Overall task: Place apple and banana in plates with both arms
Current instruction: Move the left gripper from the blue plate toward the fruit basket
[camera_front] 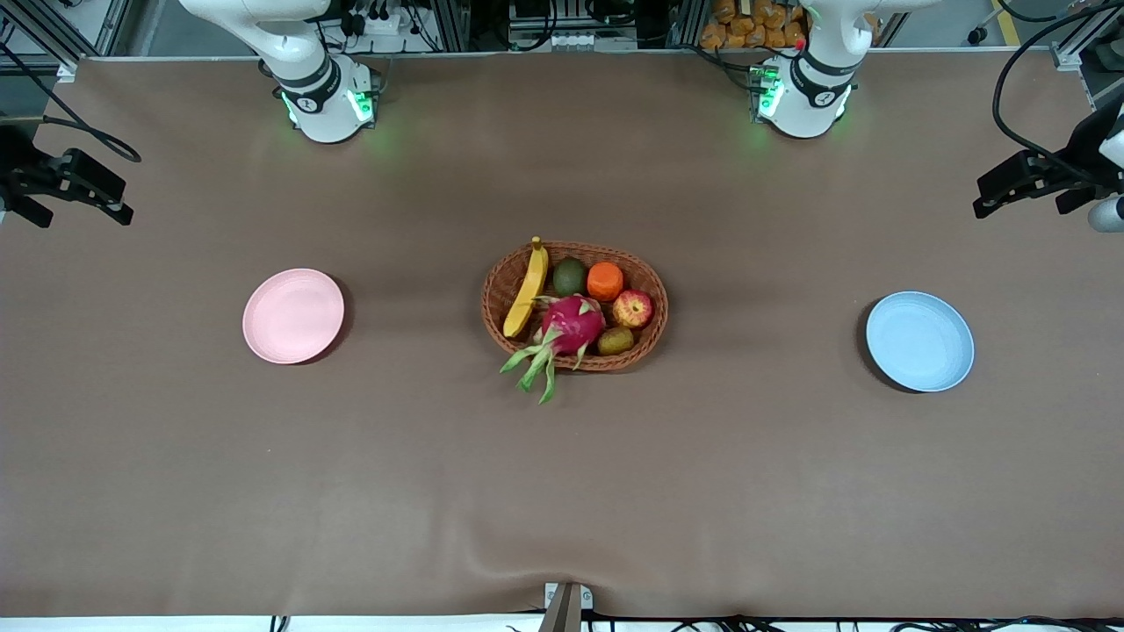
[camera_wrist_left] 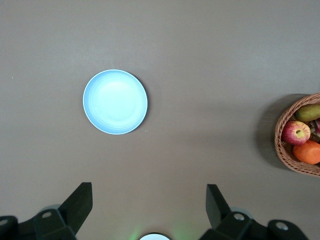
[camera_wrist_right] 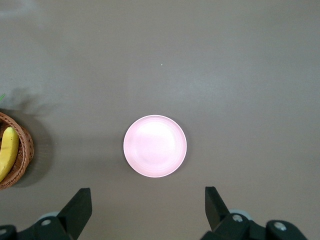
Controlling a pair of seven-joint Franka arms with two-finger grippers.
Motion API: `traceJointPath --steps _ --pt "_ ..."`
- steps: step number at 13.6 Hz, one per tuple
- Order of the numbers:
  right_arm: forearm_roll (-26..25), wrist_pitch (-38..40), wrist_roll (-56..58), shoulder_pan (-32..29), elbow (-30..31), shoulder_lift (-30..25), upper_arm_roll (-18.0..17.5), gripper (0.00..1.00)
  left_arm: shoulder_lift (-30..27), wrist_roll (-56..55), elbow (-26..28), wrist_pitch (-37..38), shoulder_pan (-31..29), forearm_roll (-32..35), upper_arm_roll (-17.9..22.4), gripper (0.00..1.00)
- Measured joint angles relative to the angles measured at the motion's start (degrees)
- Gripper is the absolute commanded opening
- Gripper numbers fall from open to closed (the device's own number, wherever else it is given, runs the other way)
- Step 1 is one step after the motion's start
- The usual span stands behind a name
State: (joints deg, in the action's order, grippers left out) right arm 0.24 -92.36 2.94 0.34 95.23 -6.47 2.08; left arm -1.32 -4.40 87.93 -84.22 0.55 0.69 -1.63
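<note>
The apple (camera_front: pixel 633 309) and the banana (camera_front: pixel 527 292) lie in the oval wicker basket (camera_front: pixel 492 290) at the table's middle. The pink plate (camera_front: pixel 293 316) lies toward the right arm's end and the blue plate (camera_front: pixel 919 341) toward the left arm's end; both hold nothing. My left gripper (camera_wrist_left: pixel 148 192) is open and empty, high over the table by the blue plate (camera_wrist_left: pixel 115 102); its view also catches the apple (camera_wrist_left: pixel 295 132). My right gripper (camera_wrist_right: pixel 147 195) is open and empty, high over the table by the pink plate (camera_wrist_right: pixel 155 146); the banana (camera_wrist_right: pixel 7 152) shows at its view's edge. Both grippers show in the front view.
The basket also holds a pink dragon fruit (camera_front: pixel 571 326), an orange (camera_front: pixel 605 281), a green fruit (camera_front: pixel 569 276) and a kiwi (camera_front: pixel 616 340). My black grippers hang at both table ends (camera_front: pixel 75 180) (camera_front: pixel 1036 180). The arms' bases (camera_front: pixel 325 101) (camera_front: pixel 803 96) stand farthest from the front camera.
</note>
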Motion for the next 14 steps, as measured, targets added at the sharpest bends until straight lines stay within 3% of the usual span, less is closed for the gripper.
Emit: traceJointPath --steps 8,14 --pt "0.0 0.0 0.0 0.0 -0.21 0.01 0.0 1.0 0.61 0.07 0.14 0.0 0.08 0.0 -0.08 1.0" --pt "-0.02 0.0 0.0 -0.02 -0.21 0.39 0.13 1.0 5.36 -0.26 0.37 -0.16 3.7 -1.13 -1.27 1.0"
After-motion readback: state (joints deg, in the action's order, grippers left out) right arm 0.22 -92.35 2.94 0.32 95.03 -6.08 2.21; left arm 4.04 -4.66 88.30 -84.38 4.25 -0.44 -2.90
